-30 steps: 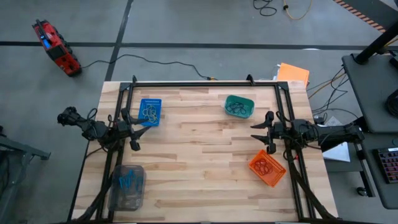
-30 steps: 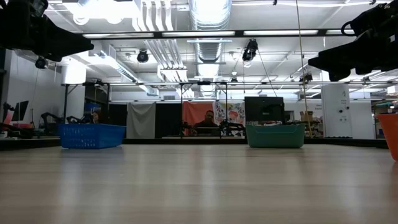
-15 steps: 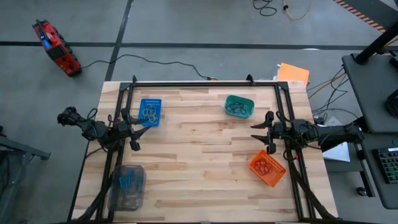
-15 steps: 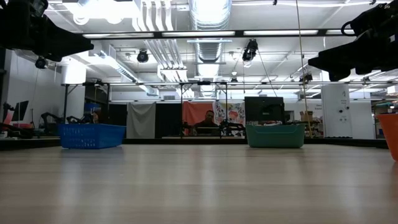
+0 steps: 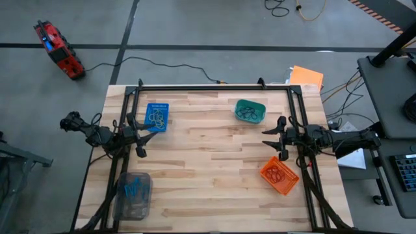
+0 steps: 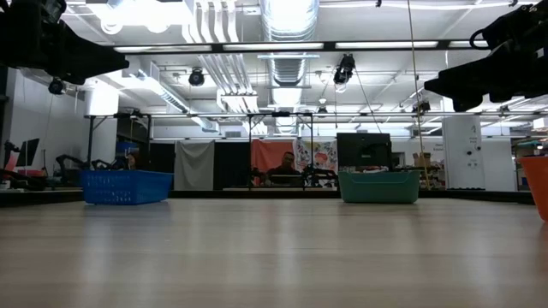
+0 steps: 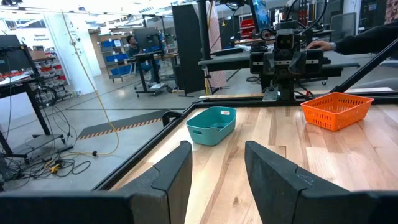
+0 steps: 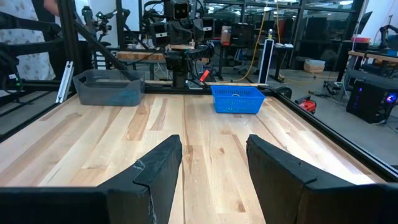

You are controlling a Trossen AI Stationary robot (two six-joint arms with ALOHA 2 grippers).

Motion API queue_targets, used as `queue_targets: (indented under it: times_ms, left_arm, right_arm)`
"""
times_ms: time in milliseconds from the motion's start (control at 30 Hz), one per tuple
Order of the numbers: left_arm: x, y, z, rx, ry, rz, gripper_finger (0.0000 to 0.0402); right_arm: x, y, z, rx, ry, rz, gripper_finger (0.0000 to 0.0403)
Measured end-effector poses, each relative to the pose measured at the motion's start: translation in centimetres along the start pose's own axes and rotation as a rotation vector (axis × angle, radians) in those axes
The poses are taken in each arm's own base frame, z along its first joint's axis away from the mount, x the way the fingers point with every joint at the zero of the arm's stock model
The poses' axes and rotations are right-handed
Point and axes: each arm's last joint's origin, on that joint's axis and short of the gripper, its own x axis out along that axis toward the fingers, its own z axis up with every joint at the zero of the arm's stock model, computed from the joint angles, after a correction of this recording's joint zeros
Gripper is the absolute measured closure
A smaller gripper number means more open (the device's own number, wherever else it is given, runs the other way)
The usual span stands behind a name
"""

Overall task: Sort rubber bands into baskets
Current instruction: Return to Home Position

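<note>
Four baskets stand on the wooden table, each with rubber bands lying in it: blue basket [image 5: 156, 117] far left, teal basket [image 5: 250, 111] far right, orange basket [image 5: 279, 175] near right, clear-grey basket [image 5: 133, 195] near left. My left gripper [image 5: 145, 142] hangs open above the table's left side, just near of the blue basket, with nothing between its fingers [image 7: 217, 171]. My right gripper [image 5: 268, 138] hangs open at the right side, between the teal and orange baskets, also with nothing between its fingers [image 8: 214, 168]. Both point level toward the table's middle.
A black frame [image 5: 214, 86] runs along the table's far edge and both sides. Bare wood [image 5: 208, 162] lies between the baskets. An orange sheet [image 5: 305, 77] lies past the far right corner. In the left wrist view a person's sleeve [image 7: 364, 42] shows beyond the right arm.
</note>
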Motion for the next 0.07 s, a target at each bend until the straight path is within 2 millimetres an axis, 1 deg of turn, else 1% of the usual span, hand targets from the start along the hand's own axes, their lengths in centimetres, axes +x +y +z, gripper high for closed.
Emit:
queue_targets:
  times_ms: [67]
  left_arm:
    - [0.00, 0.00, 0.00, 0.000, 0.000, 0.000, 0.0269]
  right_arm:
    - [0.00, 0.00, 0.00, 0.000, 0.000, 0.000, 0.0225]
